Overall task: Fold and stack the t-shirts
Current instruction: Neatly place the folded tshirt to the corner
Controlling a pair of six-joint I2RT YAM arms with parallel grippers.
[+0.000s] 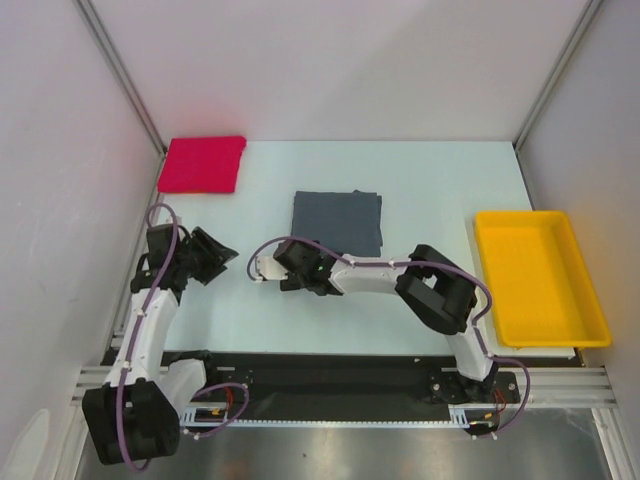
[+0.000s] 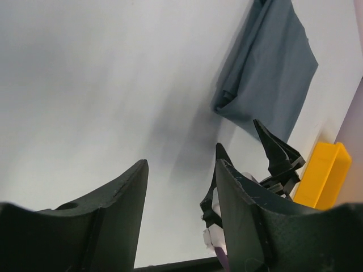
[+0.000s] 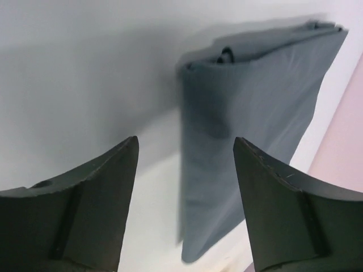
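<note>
Two t-shirts lie on the white table [image 1: 430,180], each folded into a flat rectangle and well apart from the other, not stacked. The grey t-shirt [image 1: 338,222] sits near the middle of the table and serves as the reference here. The red t-shirt [image 1: 203,164] lies to its far left, by the back left corner. One yellow tray [image 1: 536,280] stands to the right of the grey t-shirt, apart from it, with nothing inside. Two arms reach over the table, each ending in one two-finger gripper. The right gripper [image 1: 290,265] hovers just off the near left corner of the grey t-shirt; its wrist view shows both fingers [image 3: 96,192] spread with nothing between them, and the cloth's layered folded edge [image 3: 249,96] lies beyond the tips, so the jaws are released and hold nothing. The left gripper [image 1: 215,255] hangs to the near left of the grey t-shirt, in front of the red one, touching neither. Its two fingers [image 2: 113,221] also stand apart over bare table, released and empty. In that view the grey t-shirt shows at the upper right, the right gripper's black fingertips just in front of it
</note>
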